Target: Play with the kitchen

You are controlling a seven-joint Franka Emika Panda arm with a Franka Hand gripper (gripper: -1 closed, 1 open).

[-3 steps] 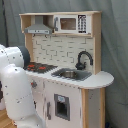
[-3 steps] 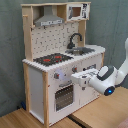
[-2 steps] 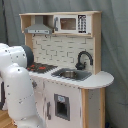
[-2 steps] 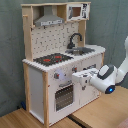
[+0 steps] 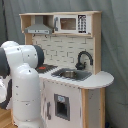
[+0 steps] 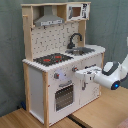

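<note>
The kitchen (image 6: 50, 75) is a white and light-wood toy with a pegboard back, a grey hood (image 6: 48, 21), a black faucet (image 6: 75, 39), a sink (image 6: 84, 50), a red-ringed hob (image 6: 52, 59) and an oven door (image 6: 64, 96). In the second exterior view my gripper (image 6: 83, 76) reaches in from the right and sits against the kitchen's front panel, just right of the oven door and below the counter edge. In the first exterior view the kitchen (image 5: 75, 75) stands behind my white arm (image 5: 24, 87), which hides the gripper.
A toy microwave (image 5: 70, 23) sits in the top shelf beside the hood. The kitchen stands on a wooden table (image 6: 100, 112) in front of a grey curtain (image 6: 110, 25). A rounded counter end (image 5: 100, 80) juts out beside the sink.
In the second exterior view my gripper has moved slightly up and right, still against the kitchen's front. In the first exterior view the arm has shifted slightly right.
</note>
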